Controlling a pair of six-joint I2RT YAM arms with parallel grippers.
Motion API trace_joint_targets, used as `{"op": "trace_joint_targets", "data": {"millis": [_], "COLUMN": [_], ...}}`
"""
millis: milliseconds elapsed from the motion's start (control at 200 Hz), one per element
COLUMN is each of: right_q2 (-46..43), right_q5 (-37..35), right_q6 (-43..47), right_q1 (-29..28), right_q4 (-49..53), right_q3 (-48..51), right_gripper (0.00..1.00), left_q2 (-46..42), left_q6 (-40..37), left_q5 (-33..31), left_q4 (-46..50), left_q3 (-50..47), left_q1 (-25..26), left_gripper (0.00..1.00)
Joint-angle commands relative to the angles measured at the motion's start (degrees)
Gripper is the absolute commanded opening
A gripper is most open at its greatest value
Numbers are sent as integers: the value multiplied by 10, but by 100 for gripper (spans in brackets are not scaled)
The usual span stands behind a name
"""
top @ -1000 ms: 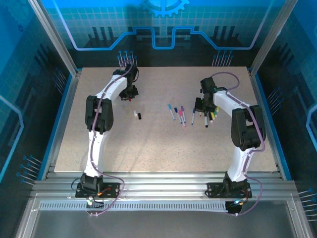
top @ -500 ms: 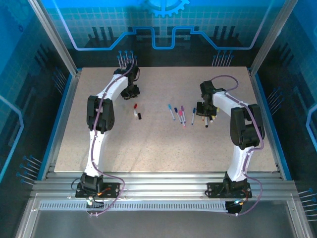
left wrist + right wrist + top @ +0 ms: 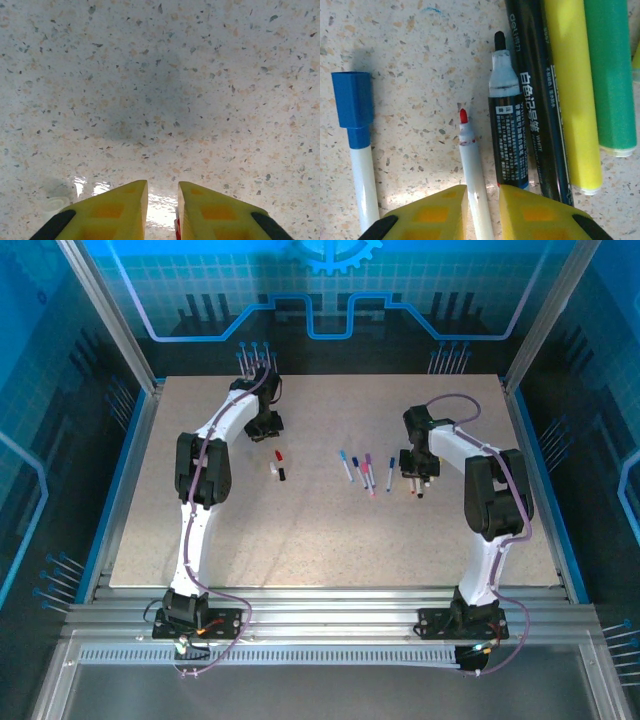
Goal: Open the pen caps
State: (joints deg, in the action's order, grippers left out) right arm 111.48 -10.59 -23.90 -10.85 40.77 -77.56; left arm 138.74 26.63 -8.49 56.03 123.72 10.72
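A red cap point(image 3: 278, 455), a white cap point(image 3: 273, 469) and a black cap point(image 3: 282, 474) lie close together on the table point(image 3: 300, 540), near the left gripper point(image 3: 162, 183). Its jaws are a little apart and hold nothing. The right gripper point(image 3: 483, 188) is a little open too, around a bare red-tipped pen point(image 3: 469, 150).

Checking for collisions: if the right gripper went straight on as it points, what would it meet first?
Probably the thin white pen with a bare red tip, lying between the right gripper's yellow fingers, with the speckled tabletop under it; depth is unclear.
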Motion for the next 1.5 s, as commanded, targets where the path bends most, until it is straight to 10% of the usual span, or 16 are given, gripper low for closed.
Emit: {"op": "trace_joint_targets", "data": {"millis": [0,335,1496], "right_q2": [-13,-116,-195], "right_q5": [-12,61,158], "right_q6": [-3,3,-10], "right_q1": [-6,-46,-25], "right_q4": [13,-23,-96], "right_q3": [10,31,148], "right_gripper": [24,27,39], "left_q2": [-54,-140,96], "left_q6": [2,37,148], "left_q5": [14,46,22], "left_q4": [-8,-87,-25], "left_q3": [-19,-88,131], "left_q1": [10,86,220], "left_gripper": [23,31,39]}}
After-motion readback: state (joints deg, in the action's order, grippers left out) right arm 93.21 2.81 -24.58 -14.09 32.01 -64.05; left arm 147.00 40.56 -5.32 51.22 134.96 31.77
